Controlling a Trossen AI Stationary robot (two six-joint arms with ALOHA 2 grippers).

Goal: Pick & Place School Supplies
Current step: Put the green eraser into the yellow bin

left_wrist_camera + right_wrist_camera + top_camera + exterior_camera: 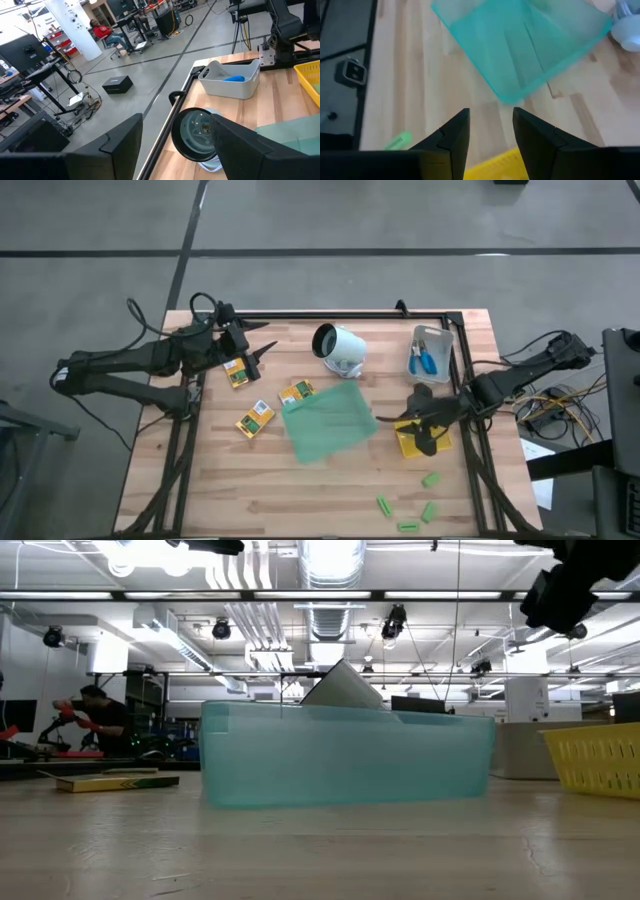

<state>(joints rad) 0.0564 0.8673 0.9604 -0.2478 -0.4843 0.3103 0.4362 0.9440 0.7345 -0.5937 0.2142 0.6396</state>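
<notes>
While the right gripper hung over the yellow tray at the right middle of the high view, its two dark fingers stood apart with bare wood showing between them, clamped on nothing. Just left of it lay the translucent green tray, near the centre of the frame. Below, toward the lower right, the light-green blocks sat scattered on the table, well apart from the pincer. Three yellow-and-green packets lay left of centre, and the blue-handled scissors rested in a grey bin at the upper right. The left gripper waited at the upper left, near one packet, its fingers likewise apart and empty.

The blocks looked small, light and stiff; a pinch across the short sides seemed best, though they could skid on smooth wood. The packets appeared flat and light, probably slippery, so taking an edge would likely be needed. The scissors seemed heavier and rigid, best taken at the handles.
</notes>
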